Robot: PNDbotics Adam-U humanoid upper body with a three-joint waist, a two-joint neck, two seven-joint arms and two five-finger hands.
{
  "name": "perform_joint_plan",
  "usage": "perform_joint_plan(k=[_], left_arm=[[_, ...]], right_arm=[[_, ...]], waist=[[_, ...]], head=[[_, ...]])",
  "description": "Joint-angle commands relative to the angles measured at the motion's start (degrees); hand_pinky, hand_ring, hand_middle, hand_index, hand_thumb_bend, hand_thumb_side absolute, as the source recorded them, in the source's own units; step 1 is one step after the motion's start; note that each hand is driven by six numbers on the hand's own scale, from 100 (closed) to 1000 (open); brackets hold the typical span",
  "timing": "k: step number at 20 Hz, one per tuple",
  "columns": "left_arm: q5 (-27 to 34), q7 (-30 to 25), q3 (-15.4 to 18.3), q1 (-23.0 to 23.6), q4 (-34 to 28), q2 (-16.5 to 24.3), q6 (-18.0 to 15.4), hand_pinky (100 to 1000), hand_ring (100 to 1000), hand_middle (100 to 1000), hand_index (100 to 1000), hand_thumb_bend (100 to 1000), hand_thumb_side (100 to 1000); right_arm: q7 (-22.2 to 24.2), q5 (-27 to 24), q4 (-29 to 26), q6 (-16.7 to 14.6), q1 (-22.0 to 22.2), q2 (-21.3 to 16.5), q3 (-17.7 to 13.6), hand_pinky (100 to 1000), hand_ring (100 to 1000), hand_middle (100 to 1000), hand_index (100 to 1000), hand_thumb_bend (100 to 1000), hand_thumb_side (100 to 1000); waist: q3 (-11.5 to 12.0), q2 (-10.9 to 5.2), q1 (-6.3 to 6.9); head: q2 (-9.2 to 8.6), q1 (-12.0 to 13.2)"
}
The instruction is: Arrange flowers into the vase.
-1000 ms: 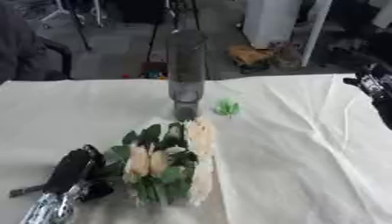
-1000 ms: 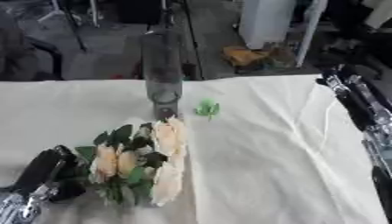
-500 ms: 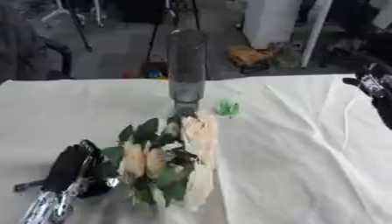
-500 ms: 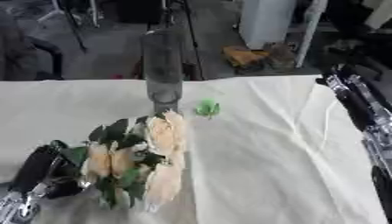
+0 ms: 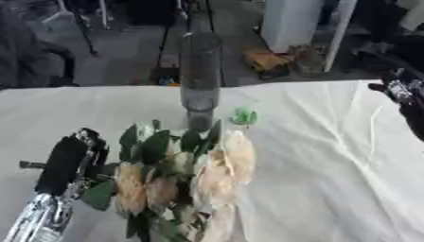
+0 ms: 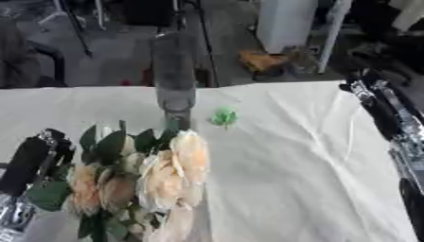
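the left hand (image 5: 70,160) grips the flowers (image 5: 186,175) by their stems, blooms raised just short of the vase (image 5: 199,80) standing beyond it, still well below its rim. the right hand (image 6: 383,106) waits far right; its fingers can't be read.

One tall grey vase (image 5: 199,78), one bunch of cream flowers (image 5: 184,177) and one small green scrap (image 5: 243,116).

A wrinkled white cloth (image 5: 331,165) covers the table. Beyond its far edge stand a white cabinet (image 5: 290,23) and an orange-brown thing (image 5: 265,60) on the grey floor.
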Motion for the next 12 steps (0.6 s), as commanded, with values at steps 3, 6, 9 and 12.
perform_joint_plan(k=[3,6,9,12], left_arm=[[3.3,-3.4,1.7,-2.7,-5.2,2.2,2.7,100,100,100,100,1000,141],[5.3,-4.5,2.6,-4.0,-6.8,2.6,4.7,100,100,100,100,1000,156],[6.7,-5.1,3.0,-5.4,-7.9,3.1,6.4,100,100,100,100,1000,169],[8.0,-4.8,3.5,-7.8,-8.9,3.1,7.7,100,100,100,100,1000,177]], right_arm=[[-0.1,-0.3,-0.6,0.0,-0.7,-1.4,-0.5,896,1000,859,1000,100,785],[-0.1,-0.3,-0.5,-0.1,-0.7,-1.5,-0.5,896,1000,859,1000,100,784],[-0.2,-0.3,-0.4,-0.1,-0.6,-1.5,-0.5,896,1000,859,1000,100,783],[-0.1,-0.3,-0.4,-0.1,-0.5,-1.5,-0.5,896,1000,859,1000,100,783]], waist=[[-0.1,-0.93,-0.02],[-0.2,-1.03,-0.07],[-0.3,-1.13,-0.13],[-0.4,-1.32,-0.18]], head=[[0.14,-0.4],[0.20,-0.5],[0.30,-0.6],[0.41,-0.6]])
